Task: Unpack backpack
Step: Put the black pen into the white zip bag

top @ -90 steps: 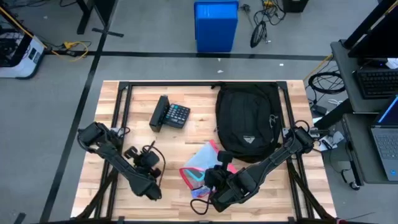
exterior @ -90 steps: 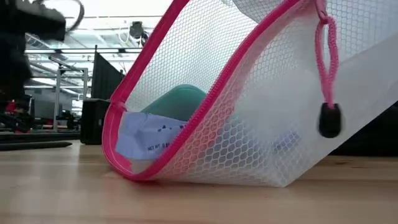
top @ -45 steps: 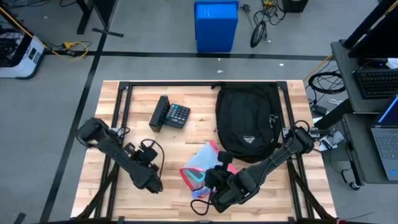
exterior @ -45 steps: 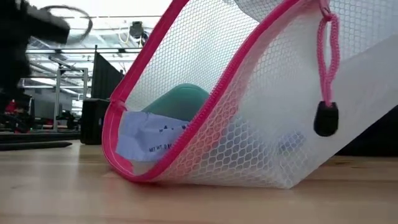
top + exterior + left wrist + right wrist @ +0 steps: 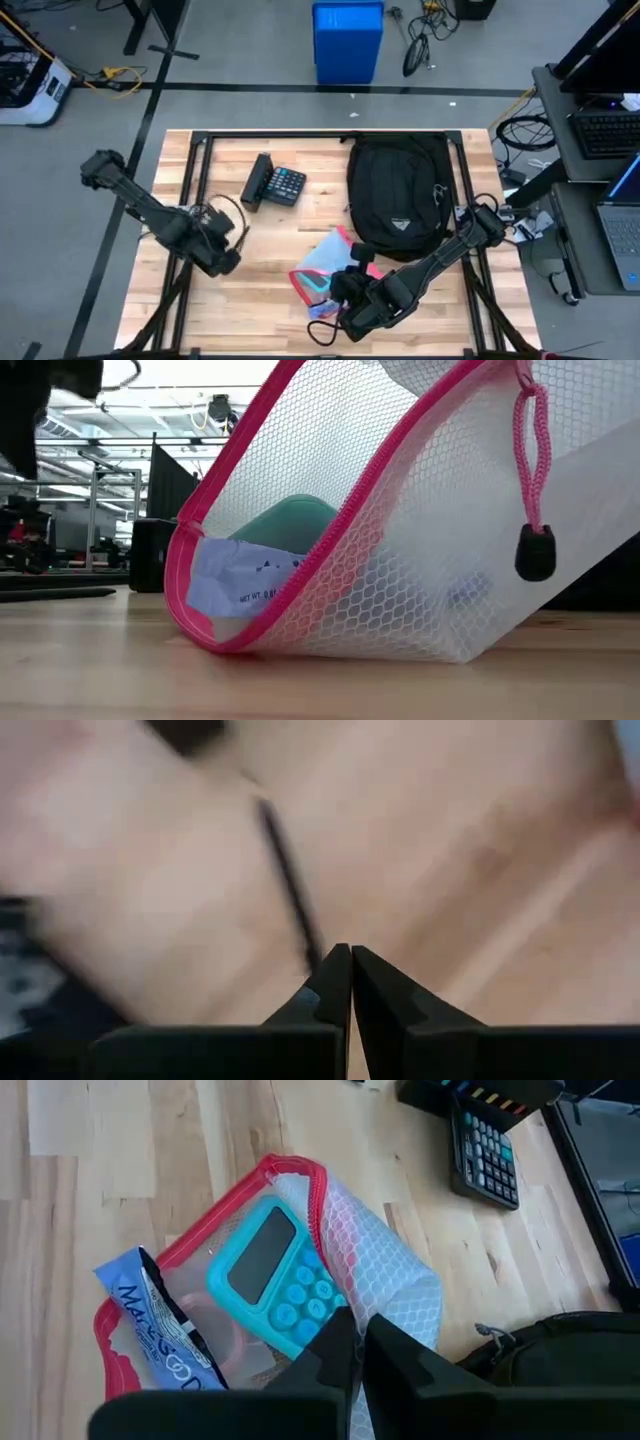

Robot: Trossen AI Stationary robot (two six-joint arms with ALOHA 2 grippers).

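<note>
The black backpack (image 5: 400, 195) lies flat at the table's far right. In front of it is a white mesh pouch (image 5: 322, 268) with a pink zipper, holding a teal calculator (image 5: 270, 1270) and a blue packet (image 5: 150, 1320). My right gripper (image 5: 348, 284) is shut on the pouch. The pouch's open mouth (image 5: 215, 560) faces the table's left. My left gripper (image 5: 220, 255) hovers shut and empty over the table's left part. My right gripper pinches the pouch's white mesh wall (image 5: 385, 1295) between its two fingers, on the side away from the open mouth. The held end is raised and the pouch slants, its lower edge (image 5: 330, 645) resting on the table. The zipper pull (image 5: 535, 550) hangs free.
A black calculator (image 5: 275, 183) lies at the far left of centre, beside the backpack. A black frame (image 5: 320, 137) runs along the table's edges. Bare wood (image 5: 250, 310) shows along the near edge on the left.
My left gripper has drawn back from the near edge toward the table's left and far side, staying shut. My right gripper and the pouch have kept their place.
</note>
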